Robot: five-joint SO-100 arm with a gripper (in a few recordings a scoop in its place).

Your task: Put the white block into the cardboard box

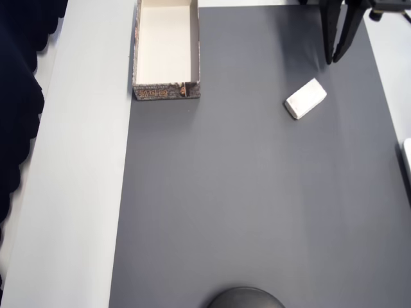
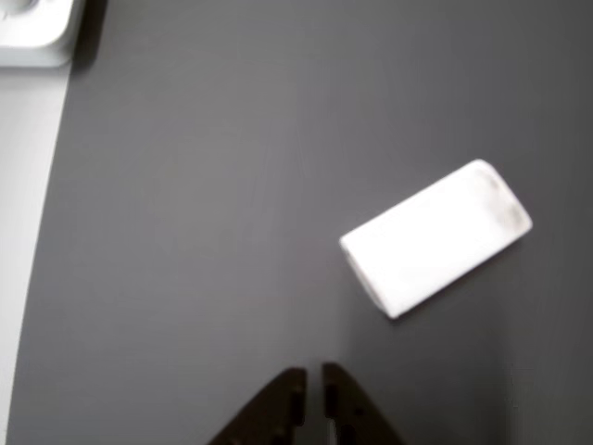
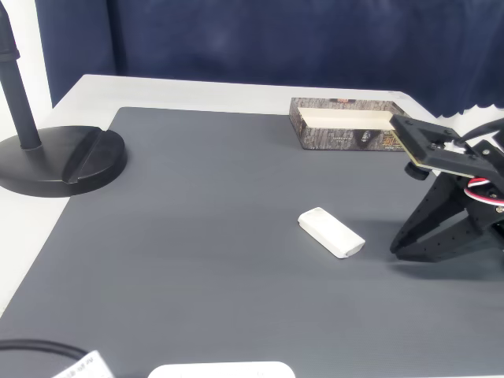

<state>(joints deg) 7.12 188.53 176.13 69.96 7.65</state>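
Currently: white block [image 1: 306, 98] flat on grey mat [image 1: 257, 205], upper right of the overhead frame, lying at a slant. Free of any grip, nothing touching it. Same block centre-right in the wrist frame [image 2: 435, 237], faint grey smudge on its far end; in the fixed frame [image 3: 331, 232] just right of centre, low.

Hand [image 1: 336, 59] black, at top right of the overhead frame, tips pointing down-frame, just above the block and apart from it. Fingers nearly together, only a thin slit between the tips in the wrist frame [image 2: 309, 378]; holding nothing. In the fixed frame [image 3: 402, 249] sits at the right edge, tips low over the mat to the right of the block, red and white wires showing at its upper part.

Cardboard box [image 1: 166, 90] at top of the overhead frame, left of centre, on the mat's left edge, well apart from block and hand. Cream-white inside, brownish patterned outer wall facing down-frame. In the fixed frame [image 3: 346, 135] at upper right, behind the hand.

Desk [image 1: 77, 192] pale, showing as a strip left of the mat. Black round stand base [image 3: 63, 161] at left of the fixed frame, half on the mat.
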